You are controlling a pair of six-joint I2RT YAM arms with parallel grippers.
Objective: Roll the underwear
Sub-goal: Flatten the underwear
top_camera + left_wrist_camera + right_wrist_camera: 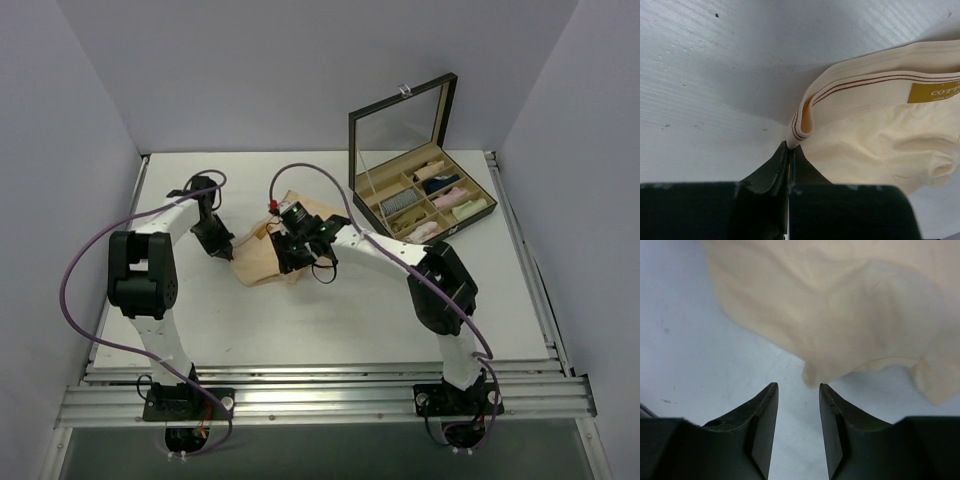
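The underwear is a pale peach cloth lying crumpled on the white table between the two arms. In the left wrist view its striped waistband folds over, and my left gripper is shut on the corner of that band. From above, the left gripper sits at the cloth's left edge. My right gripper stands open over bare table, a lobe of the underwear just ahead of its tips and nothing between them. Seen from above, the right gripper hangs over the cloth's right side.
An open dark box with a raised glass lid stands at the back right, its compartments holding several cloth rolls. White walls close in the table on three sides. A metal rail runs along the near edge.
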